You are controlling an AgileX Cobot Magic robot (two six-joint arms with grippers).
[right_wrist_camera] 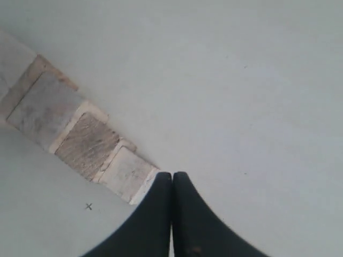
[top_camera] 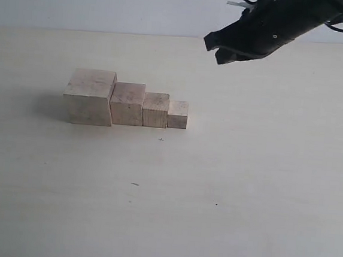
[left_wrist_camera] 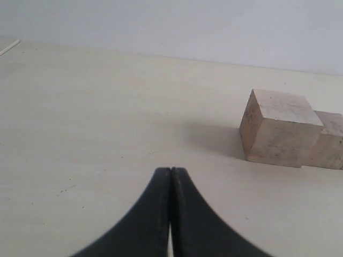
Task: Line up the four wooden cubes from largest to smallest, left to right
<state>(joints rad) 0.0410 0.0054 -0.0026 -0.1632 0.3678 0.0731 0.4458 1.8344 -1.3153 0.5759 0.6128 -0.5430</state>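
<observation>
Cubes (top_camera: 127, 103) stand touching, largest leftmost, near a small cross mark (top_camera: 161, 139).

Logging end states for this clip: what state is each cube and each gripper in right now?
Largest cube: flat on the table, left end of the row in the exterior view.
Second cube: next rightward, against the largest.
Third cube: next again, against both neighbours.
Smallest cube: right end of the row.
Left gripper: shut, empty.
Right gripper: shut, empty, raised off the table.
</observation>
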